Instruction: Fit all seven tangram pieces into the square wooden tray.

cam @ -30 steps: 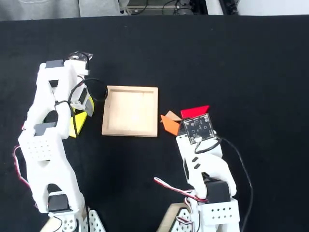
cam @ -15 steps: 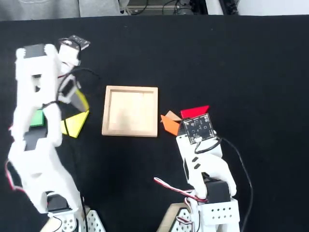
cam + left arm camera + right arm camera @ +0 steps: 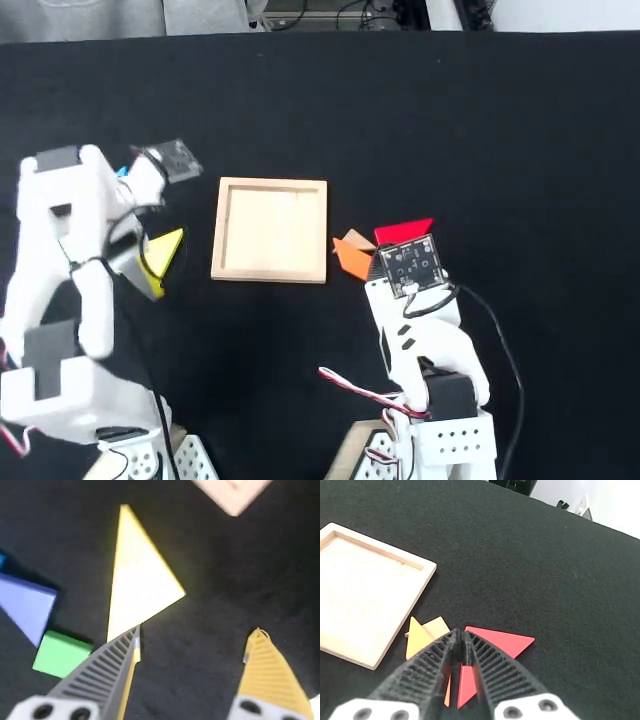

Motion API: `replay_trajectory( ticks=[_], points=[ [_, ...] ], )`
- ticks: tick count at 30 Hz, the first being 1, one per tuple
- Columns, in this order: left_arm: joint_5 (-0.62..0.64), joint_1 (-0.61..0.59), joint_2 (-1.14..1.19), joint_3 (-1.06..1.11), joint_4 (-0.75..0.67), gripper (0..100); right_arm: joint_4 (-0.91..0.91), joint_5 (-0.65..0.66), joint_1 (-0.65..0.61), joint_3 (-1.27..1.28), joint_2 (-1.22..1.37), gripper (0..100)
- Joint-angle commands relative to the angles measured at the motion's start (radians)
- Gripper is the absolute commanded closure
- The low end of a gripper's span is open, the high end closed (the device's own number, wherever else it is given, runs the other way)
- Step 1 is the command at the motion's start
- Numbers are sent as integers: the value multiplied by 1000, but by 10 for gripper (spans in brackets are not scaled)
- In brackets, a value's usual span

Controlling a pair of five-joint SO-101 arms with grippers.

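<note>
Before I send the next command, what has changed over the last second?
The left arm swung left, away from the tray; its open left gripper now hangs by the yellow triangle. The right gripper, tray, red triangle and orange piece stayed put.

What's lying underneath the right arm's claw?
A red triangle and an orange piece, with a tan piece beside it. The shut right claw covers where red and orange meet, so whether they touch is hidden.
</note>
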Motion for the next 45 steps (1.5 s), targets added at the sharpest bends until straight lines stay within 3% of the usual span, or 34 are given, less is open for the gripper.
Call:
replay_trajectory(
  ticks=[1, 6, 15, 20, 32, 37, 45],
  points=[
    [-26, 19, -153, 128, -189, 670, 3, 8, 17, -4, -77, 986],
    [-92, 16, -132, 179, -334, 633, 3, 8, 14, -4, -77, 986],
    [-155, 19, 104, 18, -256, 633, 3, 8, 14, -4, -77, 986],
    [-153, 12, 157, 4, -368, 633, 2, 8, 14, -4, -77, 986],
    [-157, -1, 261, -5, -434, 633, -3, 8, 14, -4, -77, 986],
    [-216, -7, 278, 1, -433, 634, -3, 8, 14, -4, -77, 986],
    [-238, -7, 278, 1, -433, 718, -2, 8, 14, -4, -77, 986]
  ],
)
